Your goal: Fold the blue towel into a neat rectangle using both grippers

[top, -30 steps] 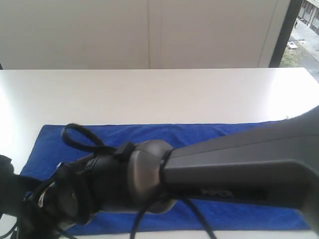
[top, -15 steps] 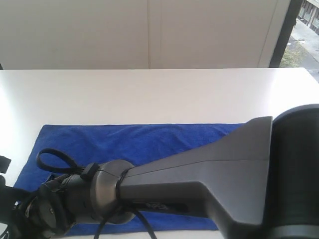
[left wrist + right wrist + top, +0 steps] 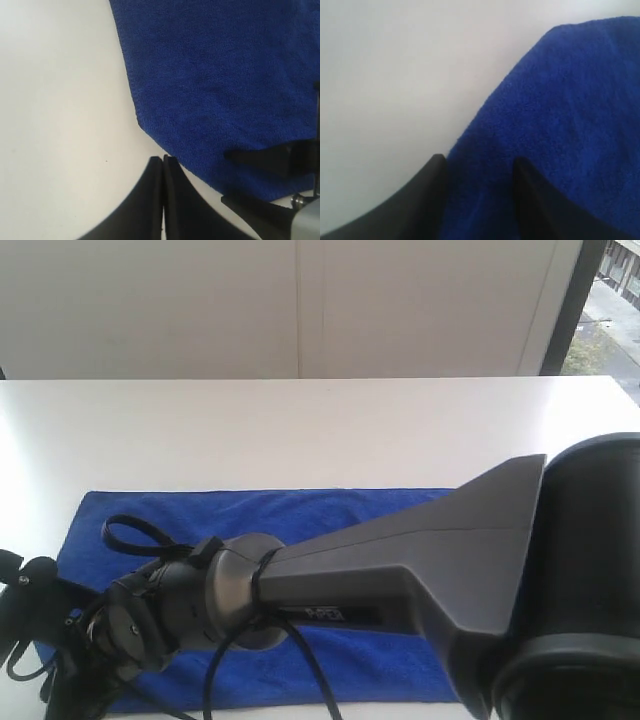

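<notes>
The blue towel point(image 3: 300, 515) lies spread flat and long on the white table point(image 3: 300, 430). My right arm point(image 3: 400, 570) reaches across from the right to the towel's front left corner, hiding much of the cloth. The right gripper point(image 3: 479, 161) is open, its two dark fingers straddling the towel's point(image 3: 560, 100) edge with cloth between them. The left wrist view shows one of those fingers point(image 3: 265, 159) over the towel point(image 3: 215, 75). My left gripper point(image 3: 163, 158) is shut and empty. Its tips hover over bare table just off the towel's edge.
The right arm's end point(image 3: 30, 590) with its cables sits at the lower left of the exterior view. A pale wall point(image 3: 300, 300) runs behind the table, and a window point(image 3: 610, 300) is at the far right. Bare table surrounds the towel.
The right arm swung left and down across the towel's front, then came up slightly. The right arm's end has come further into view at the lower left.
</notes>
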